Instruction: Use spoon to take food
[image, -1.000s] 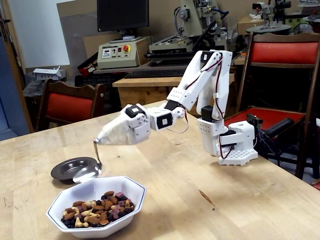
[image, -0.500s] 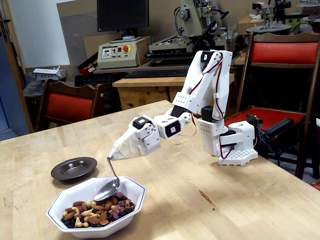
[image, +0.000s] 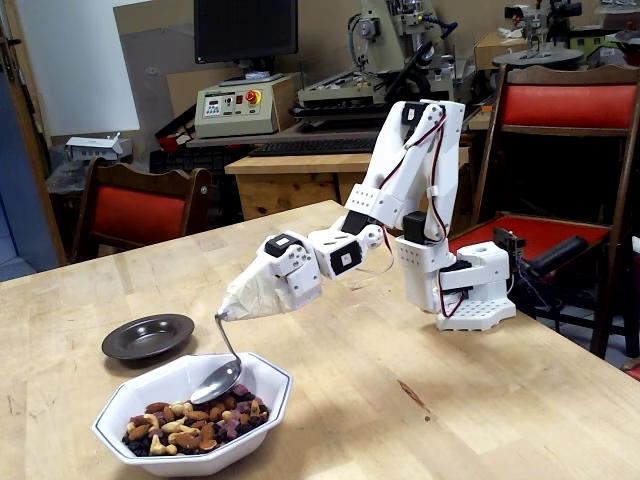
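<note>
Dark plate (image: 147, 337) far left on tabletop (image: 420, 400), empty. White bowl (image: 262, 388) near left, just right of plate. Food (image: 190, 422) heaped in bowl's near half. Spoon (image: 218, 377) inside bowl, scoop over far edge of food, contact unclear; handle rises to hand (image: 232, 308). Hand wrapped in white covering, spoon fixed at tip; closed. Arm base right, on tabletop.

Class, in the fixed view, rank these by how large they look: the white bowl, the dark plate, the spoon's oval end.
1. white bowl, though it sits nearest the camera
2. dark plate
3. oval end of the spoon
</note>
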